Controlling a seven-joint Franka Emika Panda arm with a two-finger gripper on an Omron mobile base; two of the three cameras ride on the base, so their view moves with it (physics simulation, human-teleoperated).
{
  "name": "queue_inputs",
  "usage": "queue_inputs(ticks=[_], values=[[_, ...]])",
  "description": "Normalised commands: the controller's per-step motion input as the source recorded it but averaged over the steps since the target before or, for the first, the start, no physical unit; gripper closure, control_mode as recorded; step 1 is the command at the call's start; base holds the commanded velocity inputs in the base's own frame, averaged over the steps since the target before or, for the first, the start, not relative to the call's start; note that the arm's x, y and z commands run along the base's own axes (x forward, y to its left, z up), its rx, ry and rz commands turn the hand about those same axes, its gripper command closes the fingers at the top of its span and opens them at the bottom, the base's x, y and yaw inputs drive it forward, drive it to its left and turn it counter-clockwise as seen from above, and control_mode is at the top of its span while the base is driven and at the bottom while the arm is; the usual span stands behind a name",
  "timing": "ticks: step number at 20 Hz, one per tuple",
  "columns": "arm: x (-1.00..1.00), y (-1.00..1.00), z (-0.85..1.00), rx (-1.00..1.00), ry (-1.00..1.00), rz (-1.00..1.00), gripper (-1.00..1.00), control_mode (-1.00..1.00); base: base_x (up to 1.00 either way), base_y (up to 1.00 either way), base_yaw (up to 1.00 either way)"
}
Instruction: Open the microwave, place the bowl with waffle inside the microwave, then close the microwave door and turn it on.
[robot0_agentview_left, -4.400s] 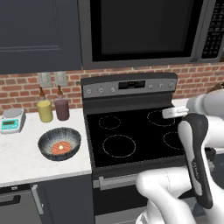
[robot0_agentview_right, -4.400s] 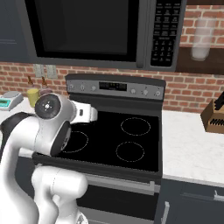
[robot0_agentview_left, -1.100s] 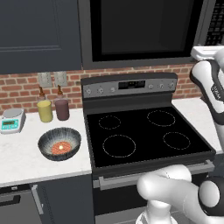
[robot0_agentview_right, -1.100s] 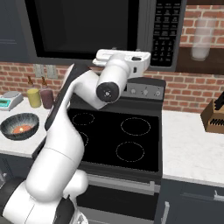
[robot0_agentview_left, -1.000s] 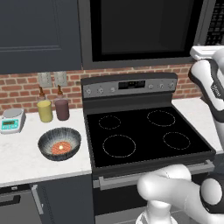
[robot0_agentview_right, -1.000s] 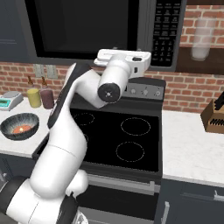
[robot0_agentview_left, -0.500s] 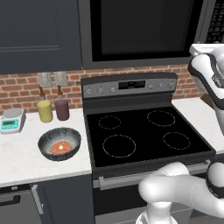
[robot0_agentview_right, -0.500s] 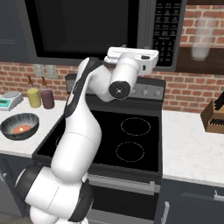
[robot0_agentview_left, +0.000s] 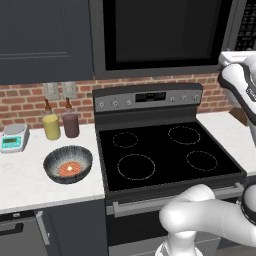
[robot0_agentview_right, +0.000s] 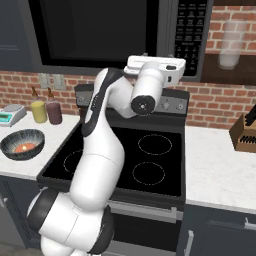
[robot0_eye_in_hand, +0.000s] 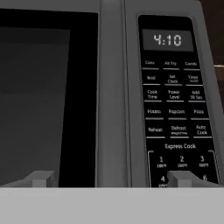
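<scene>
Close before the hand camera, the microwave door (robot0_eye_in_hand: 48, 94) is shut and the keypad (robot0_eye_in_hand: 177, 109) reads 4:10; the gripper (robot0_eye_in_hand: 111, 178) has its fingers spread wide, apparently touching nothing. On the counter left of the stove (robot0_agentview_left: 165, 155), the bowl (robot0_agentview_left: 67, 163) holds the waffle (robot0_agentview_left: 69, 168).

A black-topped stove (robot0_agentview_left: 165, 155) with four burner rings stands in the middle, its grey control panel (robot0_agentview_left: 147, 97) along the far edge against a red brick wall (robot0_agentview_left: 30, 102). On the white worktop (robot0_agentview_left: 25, 185) to its left, a yellow jar (robot0_agentview_left: 51, 126) and a dark purple jar (robot0_agentview_left: 71, 124) stand side by side at the wall, with a small kitchen scale (robot0_agentview_left: 12, 137) further left. A dark cabinet door (robot0_agentview_left: 45, 37) hangs above them. On the right worktop (robot0_agentview_right: 220, 165) sits a wooden knife block (robot0_agentview_right: 245, 132).
</scene>
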Motion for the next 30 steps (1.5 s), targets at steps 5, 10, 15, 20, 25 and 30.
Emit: queue_inputs(ticks=[5,10,15,20,25,30], values=[[0.04,0.10,0.04,0.00,0.00,0.00,-1.00,-1.00,0.00,0.00,0.00],[0.28,0.00,0.16,0.00,0.01,0.00,-1.00,-1.00,0.00,0.00,0.00],[0.38,0.00,0.08,0.00,0.04,0.00,-1.00,-1.00,0.00,0.00,0.00],[0.26,0.00,0.00,0.00,0.00,0.00,-1.00,-1.00,0.00,0.00,0.00],[0.24,0.00,0.00,0.00,0.00,0.00,-1.00,-1.00,0.00,0.00,0.00],[0.26,-0.05,0.00,0.00,0.00,0.00,-1.00,-1.00,0.00,0.00,0.00]])
